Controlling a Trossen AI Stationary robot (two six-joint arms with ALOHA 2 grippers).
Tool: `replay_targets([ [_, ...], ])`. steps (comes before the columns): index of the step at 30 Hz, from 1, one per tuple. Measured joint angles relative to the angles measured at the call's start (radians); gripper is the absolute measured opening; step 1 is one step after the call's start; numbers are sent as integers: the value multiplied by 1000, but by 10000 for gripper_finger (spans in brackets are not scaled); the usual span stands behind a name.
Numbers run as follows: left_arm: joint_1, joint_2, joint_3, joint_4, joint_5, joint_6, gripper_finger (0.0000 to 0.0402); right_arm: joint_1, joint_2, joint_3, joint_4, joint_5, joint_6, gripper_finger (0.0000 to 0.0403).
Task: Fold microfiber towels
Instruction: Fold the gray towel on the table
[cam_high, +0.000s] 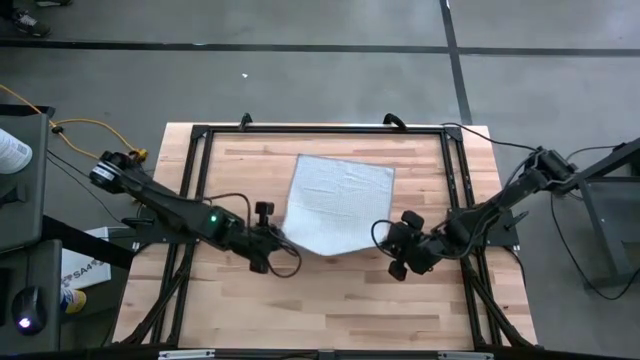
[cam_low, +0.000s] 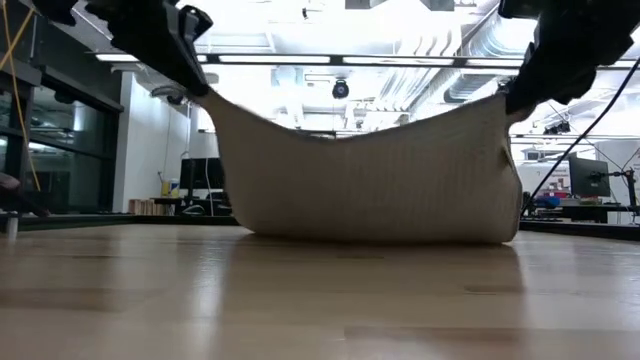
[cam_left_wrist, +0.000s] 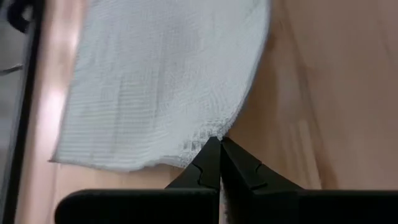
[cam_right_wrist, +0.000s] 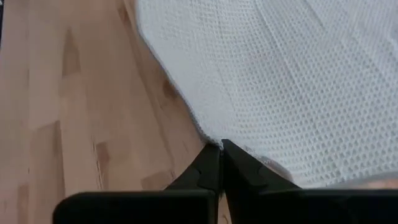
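One light grey-blue microfiber towel (cam_high: 338, 200) sits at the middle of the wooden table. Its far part lies flat on the wood. Its near edge is raised and sags in the middle between my two grippers, as the low view of the towel (cam_low: 370, 180) shows. My left gripper (cam_high: 283, 238) is shut on the towel's near left corner. My right gripper (cam_high: 381, 232) is shut on the near right corner. Both arms reach in from the table's sides, slanting downward. My left gripper pinches the towel's near left corner (cam_left_wrist: 213, 133) between its two fingers, which slant down from the near left. The corner is lifted clear and the cloth slopes away to the table. My right gripper pinches the near right corner (cam_right_wrist: 214, 140) between its two fingers, which slant down from the near right. That corner is raised too, and the near edge hangs slack between the two holds.
A black metal frame (cam_high: 200, 135) runs around the tabletop, with its rails along the left, right and far sides. Bare wood (cam_high: 330, 305) lies between the grippers and the near edge. Cables trail off both arms at the sides.
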Motion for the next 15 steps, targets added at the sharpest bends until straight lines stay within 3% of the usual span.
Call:
replay_targets([
  [15,-12,112,0,50,116,-44,6,44,39,0,-18,-59,66,4],
])
